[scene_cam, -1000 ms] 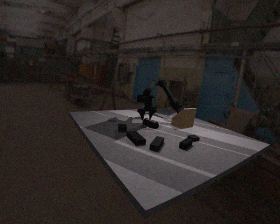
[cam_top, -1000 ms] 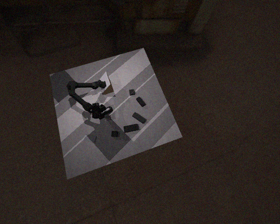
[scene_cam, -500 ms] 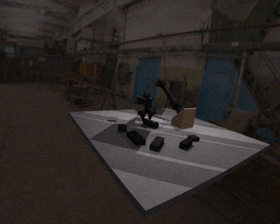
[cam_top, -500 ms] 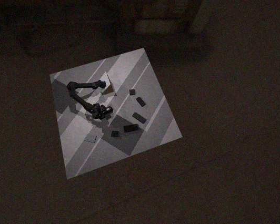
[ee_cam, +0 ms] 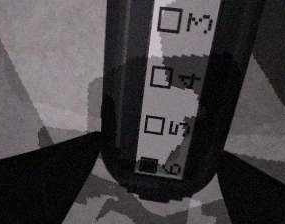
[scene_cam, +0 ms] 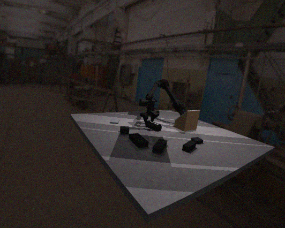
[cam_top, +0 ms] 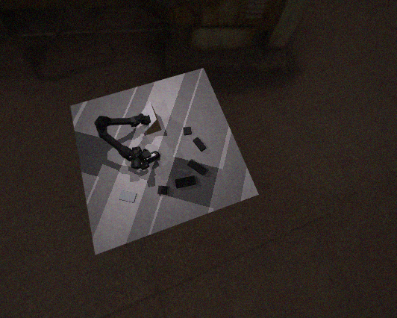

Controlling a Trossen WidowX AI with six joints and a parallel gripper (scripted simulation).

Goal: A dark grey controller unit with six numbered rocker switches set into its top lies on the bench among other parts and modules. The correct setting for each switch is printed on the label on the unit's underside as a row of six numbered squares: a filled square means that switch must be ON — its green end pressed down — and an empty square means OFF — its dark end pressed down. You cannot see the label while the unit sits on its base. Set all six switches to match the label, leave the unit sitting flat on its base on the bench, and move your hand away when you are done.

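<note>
The dark controller unit has its underside turned up to the wrist camera. Its white label shows squares 3, 4 and 5 empty and square 6 filled; squares 1 and 2 are outside the wrist view. The rocker switches are hidden. My gripper points down at the unit, with one finger on each long side near the square 6 end, and is shut on it. Whether the unit touches the bench is hard to tell.
Dark blocks, several in all, lie in an arc on the unit's outer side. A small pale plate lies beyond them. A tan wedge-shaped panel stands near the arm's base.
</note>
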